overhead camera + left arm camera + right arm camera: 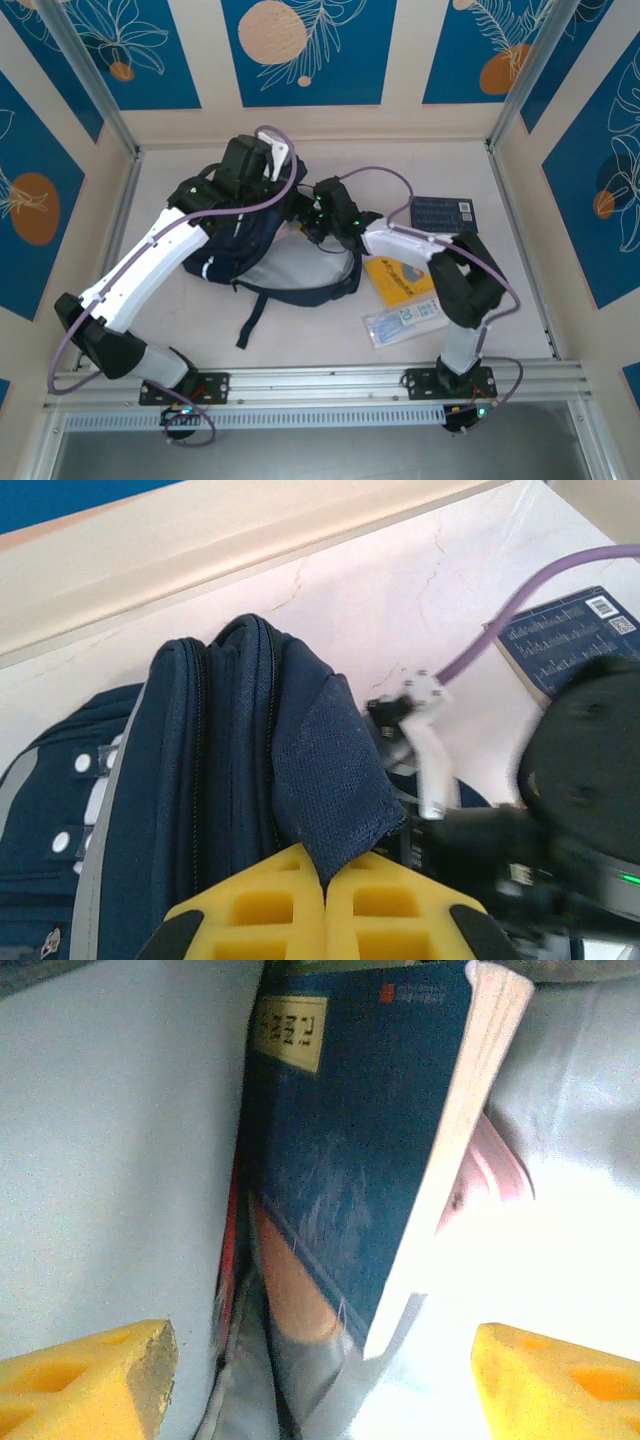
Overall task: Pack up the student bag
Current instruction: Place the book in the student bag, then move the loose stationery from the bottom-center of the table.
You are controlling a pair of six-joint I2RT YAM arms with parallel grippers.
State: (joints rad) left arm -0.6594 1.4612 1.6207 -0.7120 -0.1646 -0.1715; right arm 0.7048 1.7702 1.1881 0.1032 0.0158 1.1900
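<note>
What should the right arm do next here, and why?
Probably draw the right gripper straight back out of the student bag. Its jaws stand open, clear of the blue book, which sits inside the bag against its pale lining. The left gripper is shut on the bag's mesh flap, holding the mouth open for that exit.

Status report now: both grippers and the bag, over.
Left gripper shut on bag. Right gripper open, blue book in bag, untouched. Booklet on table.
</note>
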